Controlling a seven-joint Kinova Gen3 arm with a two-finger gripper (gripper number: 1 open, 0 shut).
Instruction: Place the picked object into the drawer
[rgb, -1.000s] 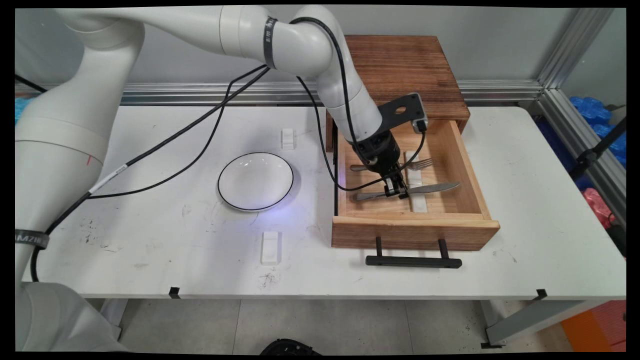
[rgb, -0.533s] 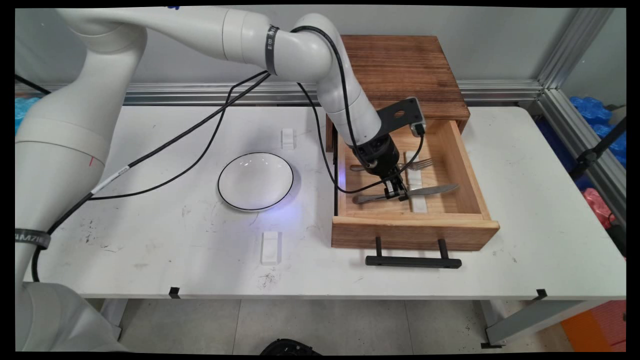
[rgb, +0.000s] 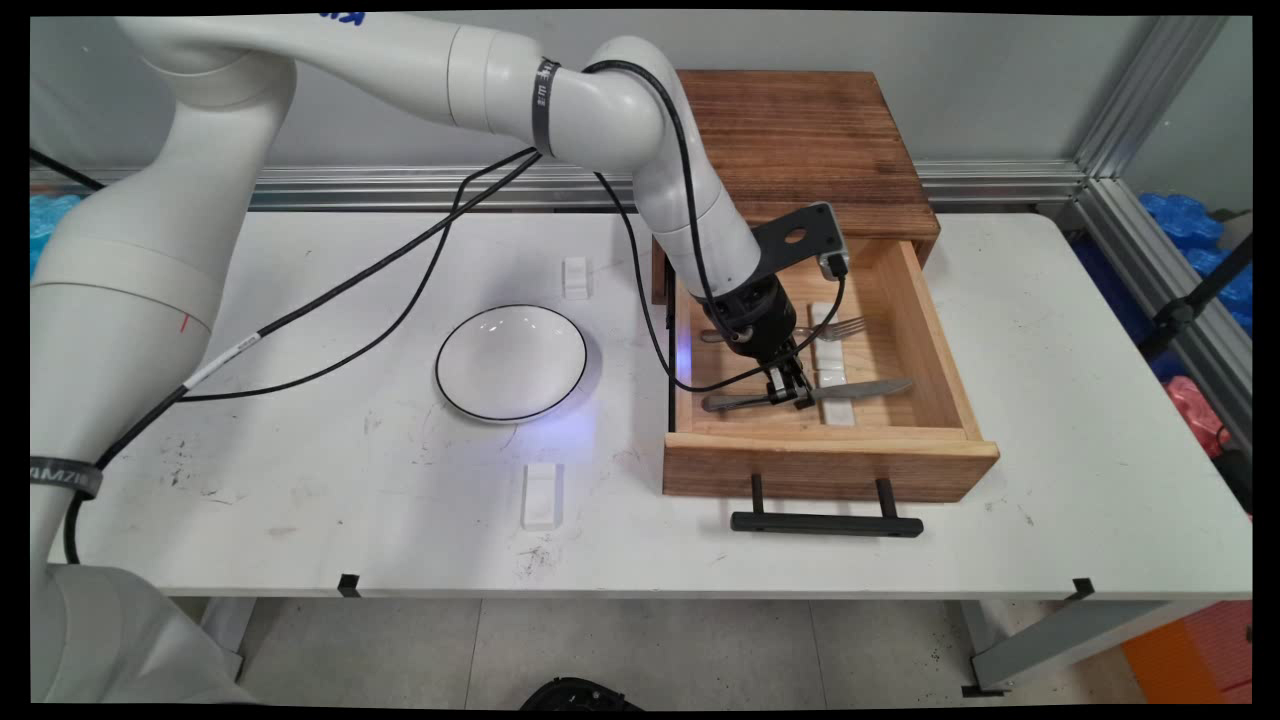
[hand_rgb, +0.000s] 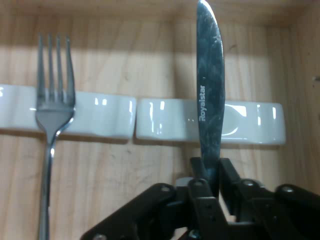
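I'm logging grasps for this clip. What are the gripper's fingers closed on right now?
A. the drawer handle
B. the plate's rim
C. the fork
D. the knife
D: the gripper pinches the knife inside the open drawer, while the fork lies untouched beside it.

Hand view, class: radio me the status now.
Hand shut on knife. Fork beside it on white rests. Nothing blocking.

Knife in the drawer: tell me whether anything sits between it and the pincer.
Nothing does. The pincer is already shut on the knife, gripping it near the middle; the blade lies across a white rest, and the fork lies apart to one side.
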